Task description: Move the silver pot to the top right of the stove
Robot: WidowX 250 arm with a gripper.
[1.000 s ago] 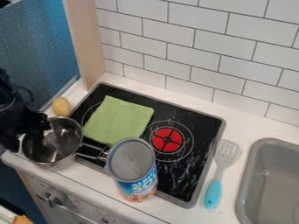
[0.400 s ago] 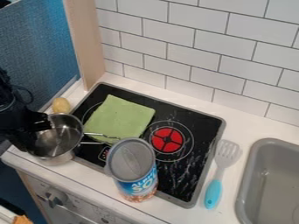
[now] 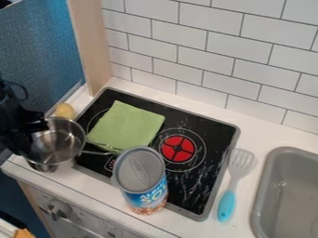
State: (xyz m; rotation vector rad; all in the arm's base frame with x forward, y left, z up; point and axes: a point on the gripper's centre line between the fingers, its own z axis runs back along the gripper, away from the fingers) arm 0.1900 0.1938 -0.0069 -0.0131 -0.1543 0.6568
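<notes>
Black gripper at the left of the view, directly against the left part of the rim of the silver pot. State of the gripper: clamped on the rim. Pot immediately to the right of and below the gripper, by the near left corner of the stove, with open mouth upward; long wire handle pointing away from the gripper, across the near edge of the green cloth. Contact between pot base and counter: not determinable.

Just above and to the right of the gripper, beyond the pot rim: a yellow, rounded object. Farther right of the gripper, flat on the stove: the same cloth, and beyond it a red burner with a dark cross. To the right and below, past the pot: an upright can with a grey lid, in front of the handle's far end. Well apart from the gripper, on its far right: a spatula with a blue handle, head upward in the view, then a grey sink.
</notes>
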